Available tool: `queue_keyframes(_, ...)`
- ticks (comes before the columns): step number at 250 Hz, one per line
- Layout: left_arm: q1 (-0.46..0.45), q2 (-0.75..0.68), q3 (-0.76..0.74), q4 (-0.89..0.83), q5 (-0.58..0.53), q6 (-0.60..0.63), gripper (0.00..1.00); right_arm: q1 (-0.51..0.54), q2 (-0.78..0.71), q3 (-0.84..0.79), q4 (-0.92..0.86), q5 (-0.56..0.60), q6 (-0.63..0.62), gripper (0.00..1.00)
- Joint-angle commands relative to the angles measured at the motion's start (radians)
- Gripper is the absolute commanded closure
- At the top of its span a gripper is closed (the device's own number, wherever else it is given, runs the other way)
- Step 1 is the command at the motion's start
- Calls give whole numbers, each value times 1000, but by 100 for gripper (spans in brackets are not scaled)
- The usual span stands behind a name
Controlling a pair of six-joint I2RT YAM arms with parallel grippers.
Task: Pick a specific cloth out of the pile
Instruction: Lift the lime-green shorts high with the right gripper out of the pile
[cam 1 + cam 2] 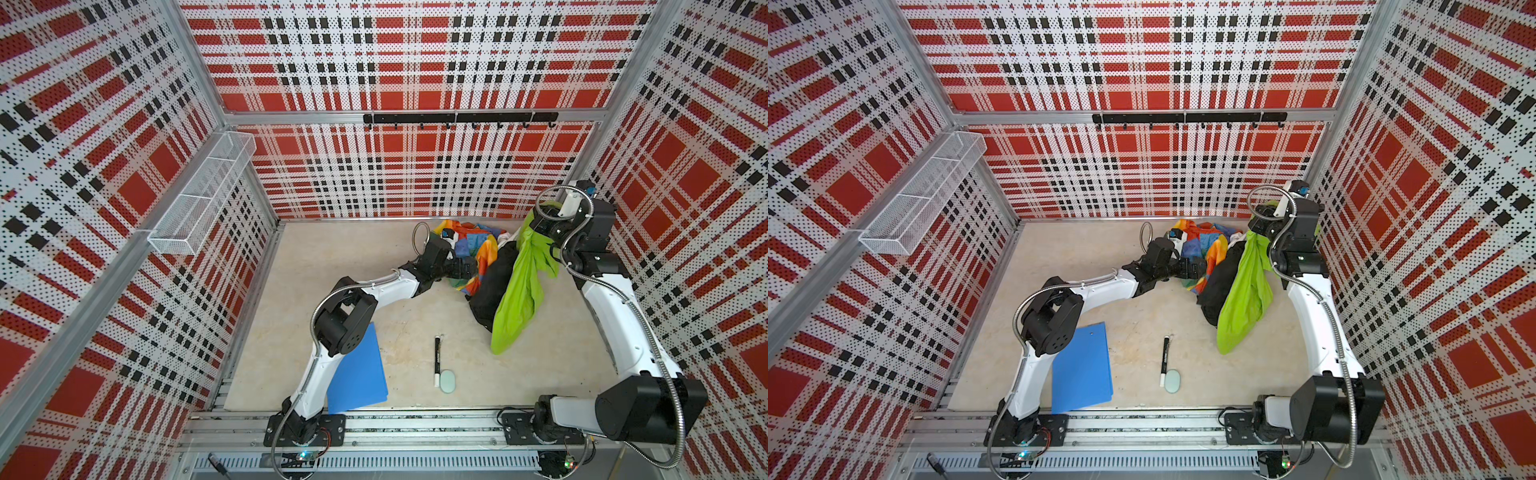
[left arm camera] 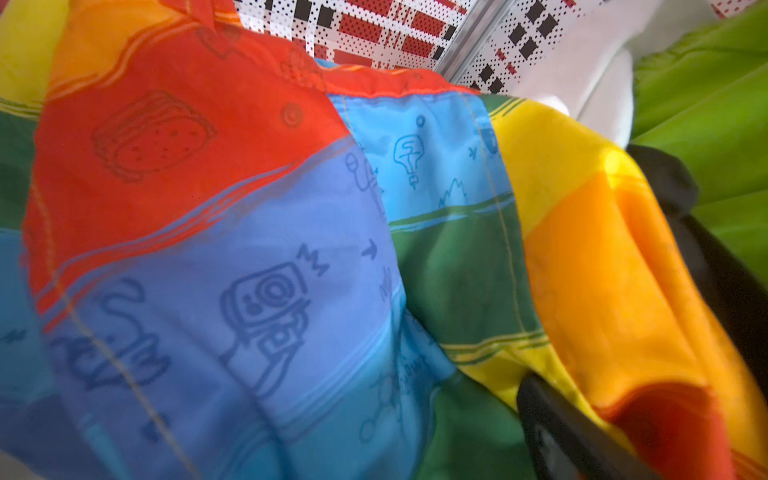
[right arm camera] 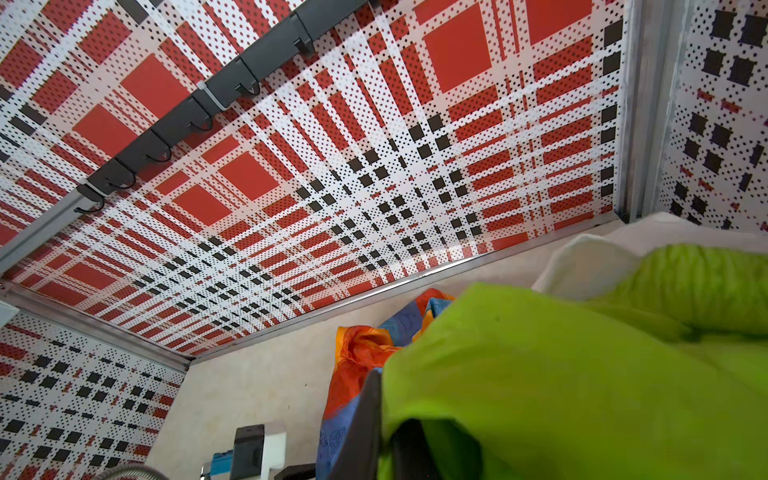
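The lime-green cloth hangs in a long fold from my right gripper, raised at the back right. In the right wrist view that gripper is shut on the cloth's top edge. The cloth's lower end drapes over the black cloth of the pile. My left gripper is pushed into the rainbow patchwork cloth. One of its fingers shows and the fabric hides the other. A white cloth peeks out behind.
A blue folder lies front left beside the left arm. A black marker and a pale oval pad lie front centre. A wire basket hangs on the left wall, a hook rail on the back wall.
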Motion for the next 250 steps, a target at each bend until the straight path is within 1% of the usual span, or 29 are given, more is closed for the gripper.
queue_keyframes(1,-9,-91,-25,59,28,5,1,7,-31,37,106,-15,-7,100)
queue_keyframes(38,2,-181,-93,59,38,11,1,7,-26,20,112,-16,-8,100)
queue_keyframes(60,6,-241,-139,59,57,40,1,7,-27,10,122,-17,-2,100)
queue_keyframes(79,9,-292,-181,59,91,64,1,7,-31,9,132,-16,-2,100)
queue_keyframes(93,15,-328,-213,63,137,74,1,7,-36,12,140,-16,-2,100)
queue_keyframes(117,26,-402,-302,111,197,91,1,8,-42,28,154,-35,4,100)
queue_keyframes(151,32,-508,-440,190,224,105,1,7,-51,61,179,-54,22,100)
queue_keyframes(172,39,-544,-490,208,243,108,1,7,-58,78,199,-50,24,100)
queue_keyframes(177,42,-550,-499,207,244,105,1,7,-60,80,205,-49,53,100)
queue_keyframes(213,56,-589,-557,208,248,88,1,7,-74,113,252,-50,95,100)
queue_keyframes(250,56,-633,-594,221,248,91,1,7,-94,121,366,-47,160,100)
